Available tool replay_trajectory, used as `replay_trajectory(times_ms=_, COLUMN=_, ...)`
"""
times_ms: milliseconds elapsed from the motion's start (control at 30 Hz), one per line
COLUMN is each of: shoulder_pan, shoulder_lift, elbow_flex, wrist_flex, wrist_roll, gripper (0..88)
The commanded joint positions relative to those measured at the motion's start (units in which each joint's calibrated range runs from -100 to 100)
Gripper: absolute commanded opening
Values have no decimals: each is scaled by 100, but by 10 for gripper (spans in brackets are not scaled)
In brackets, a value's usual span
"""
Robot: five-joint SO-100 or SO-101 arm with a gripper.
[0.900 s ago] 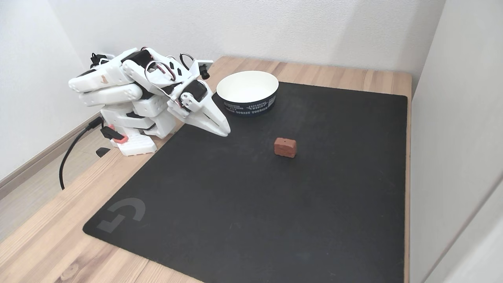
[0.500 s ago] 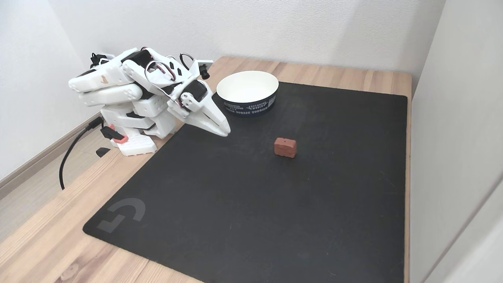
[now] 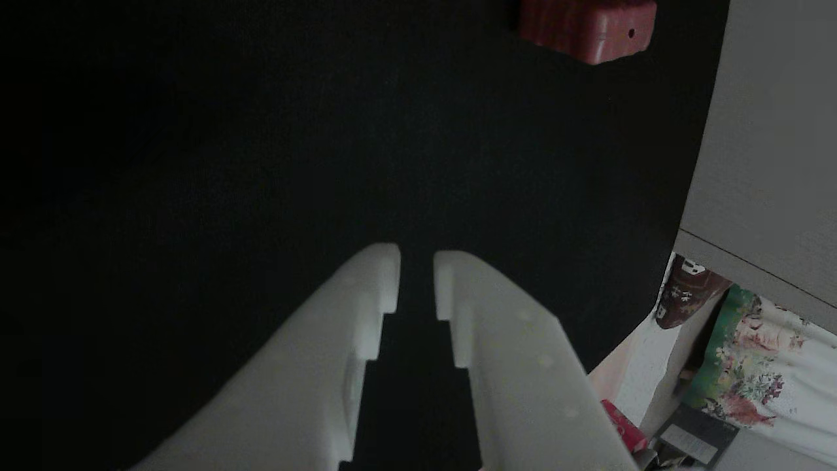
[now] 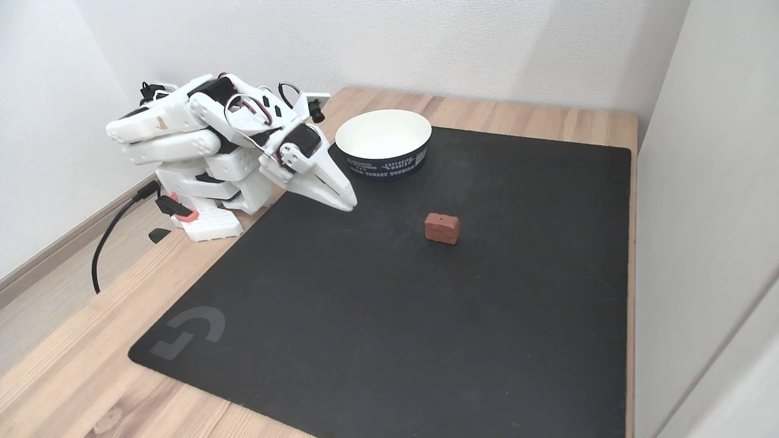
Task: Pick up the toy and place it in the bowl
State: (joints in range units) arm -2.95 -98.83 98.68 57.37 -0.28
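From my remote seat, the fixed view showed 1 white arm [image 4: 207, 146] folded low at the left edge of a wooden table [image 4: 67, 371], its base beside a large black mat [image 4: 377, 316]. The gripper [image 4: 348, 204] pointed down and to the right, its tips just above the mat's back-left area and holding nothing. In the other view, the gripper [image 3: 416, 265] came in from the bottom edge as 2 pale fingers [image 3: 484, 314] with only a narrow gap between the tips, so I read it as nearly closed with nothing between them.

The toy [image 4: 442, 227], a small red-pink block with grooved sides and a tiny black hole in one face, sat alone on the mat, well apart from the gripper and to its right in the fixed view. In the other view the toy [image 3: 588, 29] lay at the top edge, partly cut off, ahead and right of the fingertips.

The bowl [image 4: 383, 143] stood upright near the back-left corner of the mat, white inside with a dark outer band carrying white lettering too small for me to read fully. It was empty and sat just behind the gripper, apart from the toy. A black cable [image 4: 112, 234] trailed from the arm's base off the table's left side.
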Motion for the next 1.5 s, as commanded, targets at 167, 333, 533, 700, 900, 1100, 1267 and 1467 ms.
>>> replay_trajectory(times_ms=167, shoulder_pan=40, shoulder_lift=-75, elbow_flex=-48, wrist_flex=30, wrist_roll=-29, gripper=27)
replay_trajectory(times_ms=333, shoulder_pan=40, shoulder_lift=-75, elbow_flex=-57, wrist_flex=30, wrist_roll=-29, gripper=27)
replay_trajectory(times_ms=533, shoulder_pan=40, shoulder_lift=-75, elbow_flex=-57, wrist_flex=30, wrist_roll=-29, gripper=27)
replay_trajectory(times_ms=700, shoulder_pan=40, shoulder_lift=-75, elbow_flex=-57, wrist_flex=30, wrist_roll=-29, gripper=27)
replay_trajectory(times_ms=900, shoulder_pan=40, shoulder_lift=-67, elbow_flex=-57, wrist_flex=30, wrist_roll=-29, gripper=27)
replay_trajectory(times_ms=1100, shoulder_pan=40, shoulder_lift=-58, elbow_flex=-66, wrist_flex=30, wrist_roll=-29, gripper=27)
replay_trajectory(times_ms=1267, shoulder_pan=40, shoulder_lift=-42, elbow_flex=-84, wrist_flex=30, wrist_roll=-29, gripper=26)
replay_trajectory(times_ms=1467, shoulder_pan=40, shoulder_lift=0, elbow_flex=-165, wrist_flex=72, wrist_roll=-29, gripper=26)
